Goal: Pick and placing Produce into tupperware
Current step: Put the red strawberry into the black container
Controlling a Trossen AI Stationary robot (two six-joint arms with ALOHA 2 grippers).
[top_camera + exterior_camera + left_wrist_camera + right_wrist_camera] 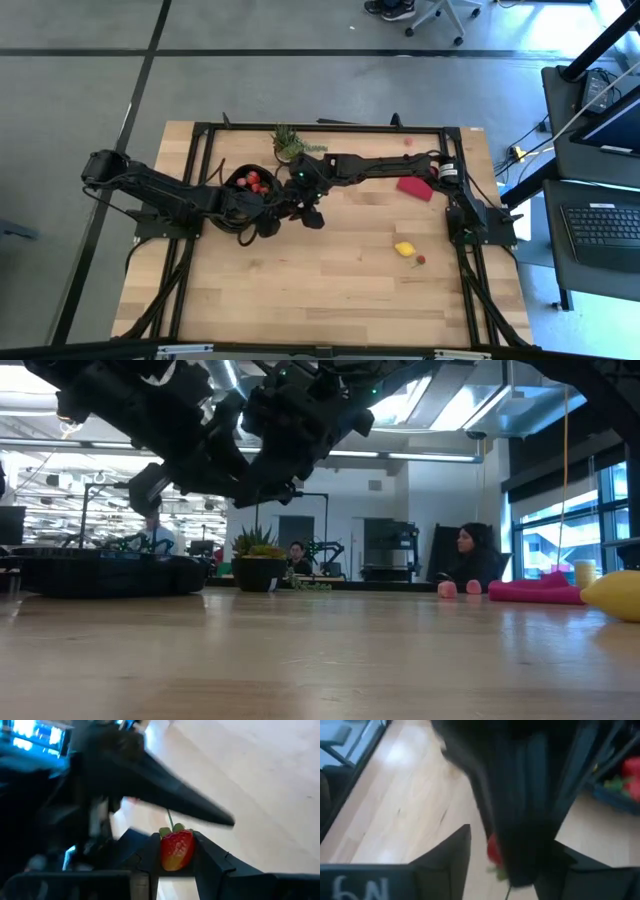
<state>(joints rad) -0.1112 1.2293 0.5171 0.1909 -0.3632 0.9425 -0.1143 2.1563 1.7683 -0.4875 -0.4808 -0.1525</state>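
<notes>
My left gripper (176,845) is shut on a red strawberry (176,851) with a green cap, above the table's middle (280,215). My right gripper (512,847) is open and meets it there (310,212). Its fingers stand either side of the left gripper's fingers, and the strawberry (493,851) shows between them. One right finger (185,805) passes just beyond the strawberry's stem. The black tupperware (232,176) lies left of the grippers and holds several strawberries (256,182). A yellow lemon (404,248) and a small red berry (421,260) lie on the table's right part. My left gripper pinches the strawberry by its two sides (165,854) between its fingers. The green cap and thin stem (171,822) stick out past the fingertips. In the low view both grippers (270,450) hang well above the tabletop, so the strawberry is lifted clear.
A small potted plant (290,143) stands behind the tupperware near the far edge. A flat red square (415,187) lies to the right under the right arm, and a small pink piece (408,141) lies near the far edge. People sit in the room beyond (470,555).
</notes>
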